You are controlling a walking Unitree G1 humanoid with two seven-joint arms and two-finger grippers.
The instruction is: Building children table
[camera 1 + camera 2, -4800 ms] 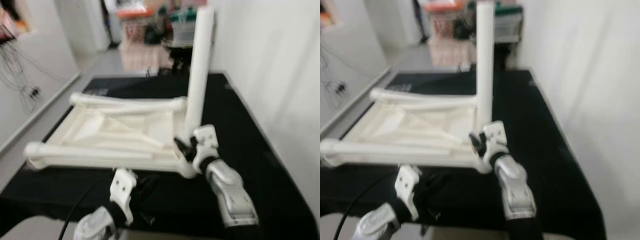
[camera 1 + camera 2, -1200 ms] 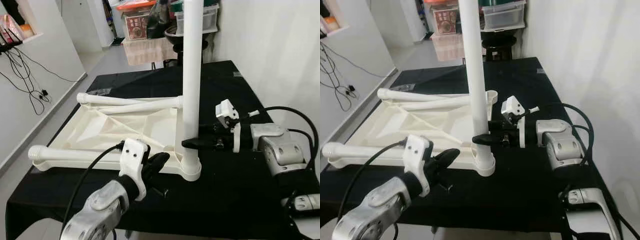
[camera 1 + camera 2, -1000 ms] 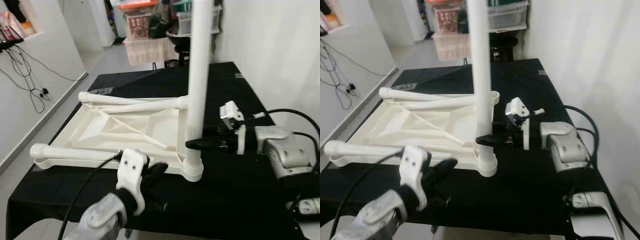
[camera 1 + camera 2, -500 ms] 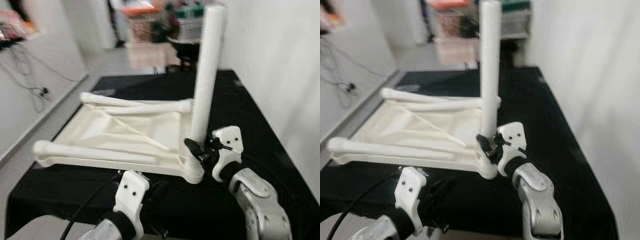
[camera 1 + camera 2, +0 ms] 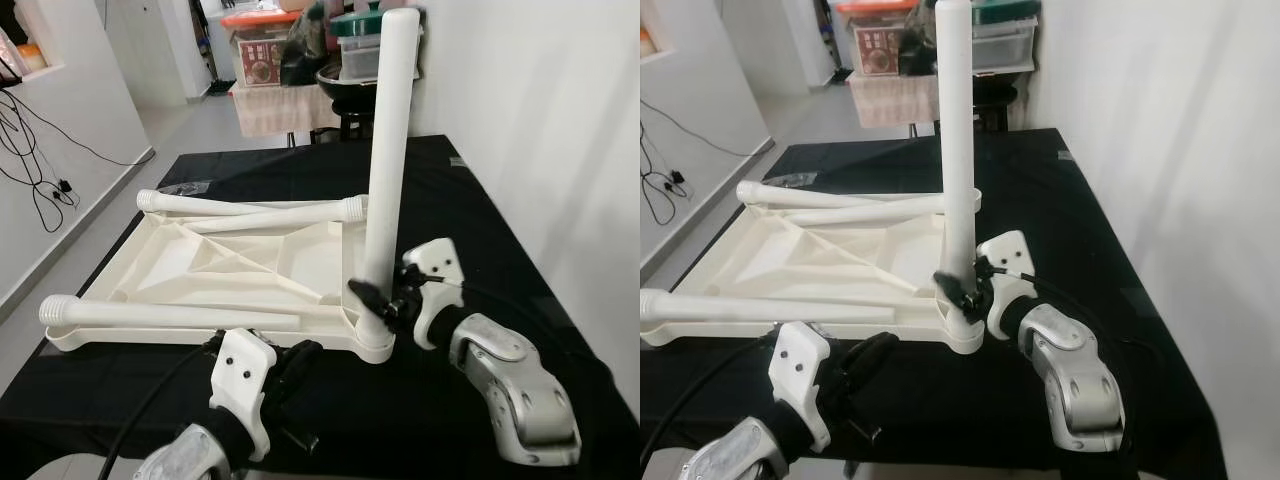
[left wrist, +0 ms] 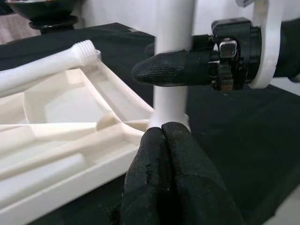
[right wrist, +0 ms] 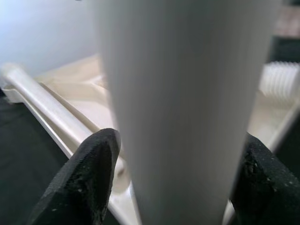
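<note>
Tabletop [image 5: 240, 260], white plastic, lies upside down on the black-covered bench [image 5: 470, 210]. One white leg [image 5: 388, 160] stands upright in the tabletop's near right corner socket. Three further legs lie flat on the tabletop: one [image 5: 170, 316] along the near edge, two [image 5: 250, 212] along the far edge. Right tool [image 7: 173, 183] sits at the base of the upright leg, one black finger [image 7: 89, 176] on each side of it, grasping it just above the socket. Left tool [image 6: 164, 164] is clenched with fingertips pressed together, holding nothing, near the front edge of the tabletop and pointing toward the same corner.
</note>
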